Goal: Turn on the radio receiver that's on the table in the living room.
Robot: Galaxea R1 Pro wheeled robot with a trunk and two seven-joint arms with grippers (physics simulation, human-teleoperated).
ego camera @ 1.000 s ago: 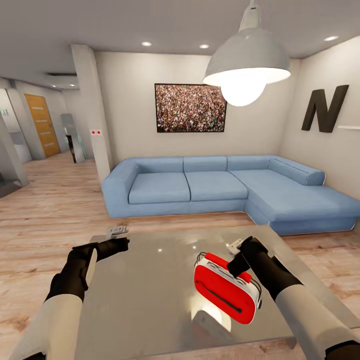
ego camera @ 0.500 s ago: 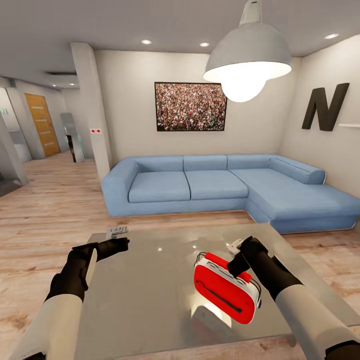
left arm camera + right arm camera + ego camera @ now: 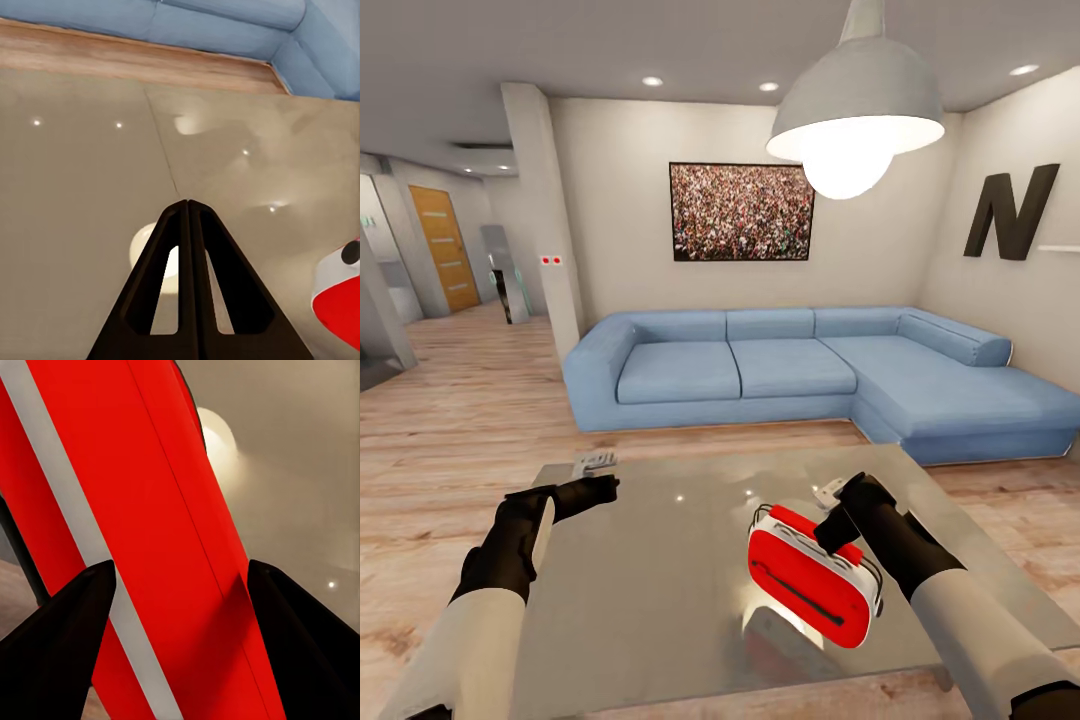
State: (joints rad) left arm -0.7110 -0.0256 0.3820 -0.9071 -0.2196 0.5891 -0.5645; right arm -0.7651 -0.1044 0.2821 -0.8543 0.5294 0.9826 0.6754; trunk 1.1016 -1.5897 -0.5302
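Observation:
The red radio receiver (image 3: pixel 810 580) with its white trim is tilted, at the right part of the glossy grey table (image 3: pixel 660 590). My right gripper (image 3: pixel 838 535) is at the radio's upper end, with one finger on either side of the red body (image 3: pixel 150 510). Whether the fingers touch the radio I cannot tell. My left gripper (image 3: pixel 610 487) hovers over the table's left part, shut and empty, its fingertips (image 3: pixel 187 204) pressed together. A corner of the radio (image 3: pixel 341 296) shows in the left wrist view.
A blue L-shaped sofa (image 3: pixel 780 370) stands beyond the table across a strip of wood floor. A white pendant lamp (image 3: pixel 855 110) hangs above the table's right half. A small grey part of my left gripper shows at the table's far left corner. A hallway opens at far left.
The head view has drifted slightly, so the lamp sits a bit higher in the picture. Both arms and the radio have stayed where they were.

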